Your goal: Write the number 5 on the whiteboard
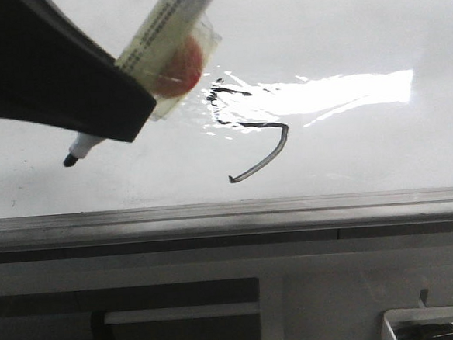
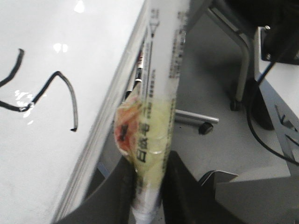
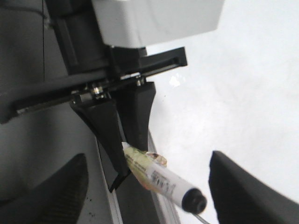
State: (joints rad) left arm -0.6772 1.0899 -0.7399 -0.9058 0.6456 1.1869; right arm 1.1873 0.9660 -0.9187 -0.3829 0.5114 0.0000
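While the whiteboard point(image 1: 380, 144) fills most of the front view as a glossy white sheet with a bright glare patch across its middle, the number 5 point(image 1: 259, 140) sits just under and partly inside that glare, a thin black angular line whose long hooked tail curls down toward the grey metal edge strip point(image 1: 229, 210) along the board's near side. The left gripper point(image 1: 121, 115), a dark shape entering from the upper left of that view, has its fingers point(image 2: 117, 196) closed on the marker point(image 1: 167, 46), a white pen wrapped with yellowish tape over a reddish patch; its black tip point(image 1: 70, 160) pokes out below the fingers and lies to the left of the drawn figure, apart from it (whether the tip touches the board cannot be told). In the left wrist view the marker point(image 2: 156, 116) runs up between the two dark fingers, with the number's stroke point(image 2: 65, 88) on the white surface to one side, and beyond the board's edge a grey floor with metal legs, a castor point(image 2: 204, 128) and black cables. The right gripper point(image 3: 145, 196) shows its two dark fingers point(image 3: 247, 191) spread wide apart, holding nothing, and looks toward the left arm and the pen point(image 3: 163, 179). Below the table edge in the front view, a small white tray point(image 1: 436, 325) holding markers shows at the lower right.
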